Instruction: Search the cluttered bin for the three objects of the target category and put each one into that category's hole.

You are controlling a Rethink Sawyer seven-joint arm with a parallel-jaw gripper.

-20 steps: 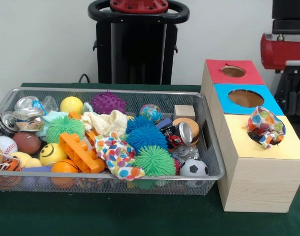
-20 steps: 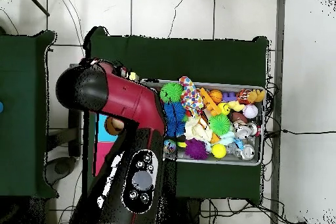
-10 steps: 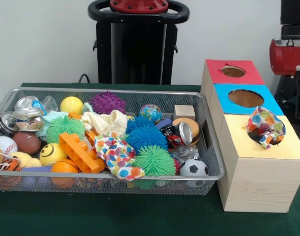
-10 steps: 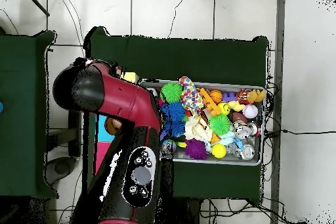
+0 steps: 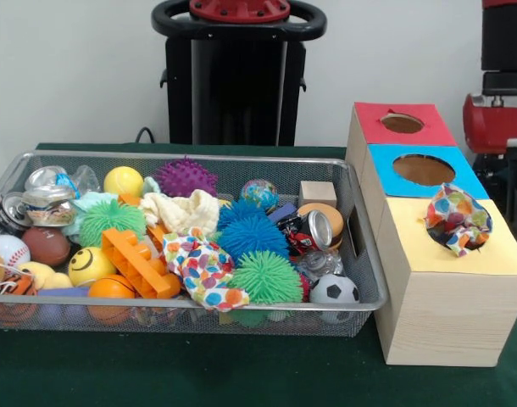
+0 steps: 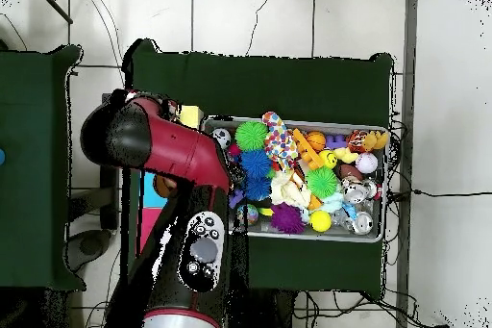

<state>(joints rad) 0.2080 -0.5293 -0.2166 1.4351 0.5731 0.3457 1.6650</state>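
Arm (image 6: 159, 146) bends over the wooden box (image 5: 436, 280), covering most of it from overhead. Tool hidden beneath the arm; cannot tell its state or exact position. A polka-dot cloth (image 5: 456, 218) sits bunched in the hole of the box's yellow section (image 5: 453, 254), partly sticking out. A second polka-dot cloth (image 5: 203, 267) lies in the wire bin (image 5: 360, 292) among spiky balls, beside the green spiky ball (image 5: 266, 277). A cream cloth (image 5: 184, 210) lies farther back in the bin. Blue hole (image 5: 424, 170) and red hole (image 5: 402, 123) are open.
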